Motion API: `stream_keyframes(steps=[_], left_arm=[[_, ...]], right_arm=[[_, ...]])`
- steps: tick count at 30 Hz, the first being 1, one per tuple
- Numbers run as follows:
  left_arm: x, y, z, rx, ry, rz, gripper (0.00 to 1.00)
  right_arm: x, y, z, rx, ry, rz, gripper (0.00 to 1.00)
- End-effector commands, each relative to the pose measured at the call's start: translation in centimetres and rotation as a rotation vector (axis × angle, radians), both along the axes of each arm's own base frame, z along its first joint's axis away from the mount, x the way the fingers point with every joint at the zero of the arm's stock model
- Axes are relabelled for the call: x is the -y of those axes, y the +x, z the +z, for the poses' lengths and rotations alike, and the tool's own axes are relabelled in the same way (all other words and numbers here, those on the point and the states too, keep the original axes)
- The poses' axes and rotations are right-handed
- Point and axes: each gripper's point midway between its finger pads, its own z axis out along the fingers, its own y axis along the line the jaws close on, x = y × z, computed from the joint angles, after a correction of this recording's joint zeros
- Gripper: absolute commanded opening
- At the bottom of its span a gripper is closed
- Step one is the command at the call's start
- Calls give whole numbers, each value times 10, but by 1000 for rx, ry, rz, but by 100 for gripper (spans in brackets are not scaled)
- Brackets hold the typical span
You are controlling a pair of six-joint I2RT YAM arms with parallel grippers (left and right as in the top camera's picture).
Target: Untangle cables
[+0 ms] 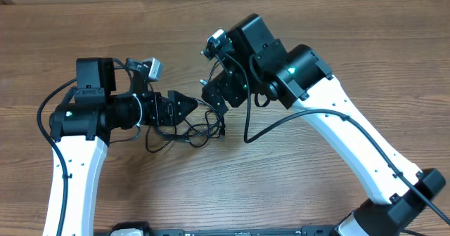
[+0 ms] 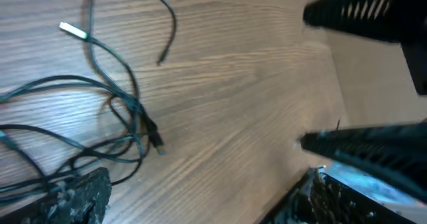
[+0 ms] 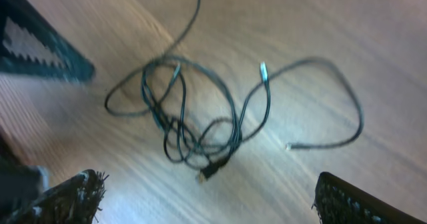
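The cables (image 1: 188,133) are thin black cords lying tangled on the wooden table, between and just below the two grippers. In the right wrist view the tangle (image 3: 200,131) shows several loops, silvery plug tips and a loose end trailing right. In the left wrist view the cables (image 2: 127,111) lie at the left, with one silvery tip at upper left. My left gripper (image 1: 184,108) is open and empty, its left finger over some strands; its fingertips show in the left wrist view (image 2: 200,197). My right gripper (image 1: 214,95) is open and empty above the tangle, its fingertips in the right wrist view (image 3: 207,201).
The wooden table (image 1: 337,39) stretches all around. The right gripper's black fingers (image 2: 373,17) cross the upper right of the left wrist view. The left gripper's finger (image 3: 40,44) shows at the upper left of the right wrist view. The arms' thick black wires (image 1: 49,109) loop beside them.
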Motion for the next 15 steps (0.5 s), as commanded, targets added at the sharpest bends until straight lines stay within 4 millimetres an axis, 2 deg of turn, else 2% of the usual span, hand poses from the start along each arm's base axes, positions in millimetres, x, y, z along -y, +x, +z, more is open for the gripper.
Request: stream_keyframes(steps=[1, 5, 10, 15], left_arm=[[-15, 9, -7, -3, 87, 69, 94], [-29, 14, -15, -27, 158, 146, 94], [-36, 18, -17, -22, 190, 173, 94], [-67, 26, -22, -77, 206, 347, 95]], right_arm=[[0, 4, -20, -49, -41, -13, 100], [-4, 3, -38, -105, -60, -2, 100], [-20, 5, -60, -174, -31, 21, 100], [-27, 18, -89, -255, -26, -92, 100]])
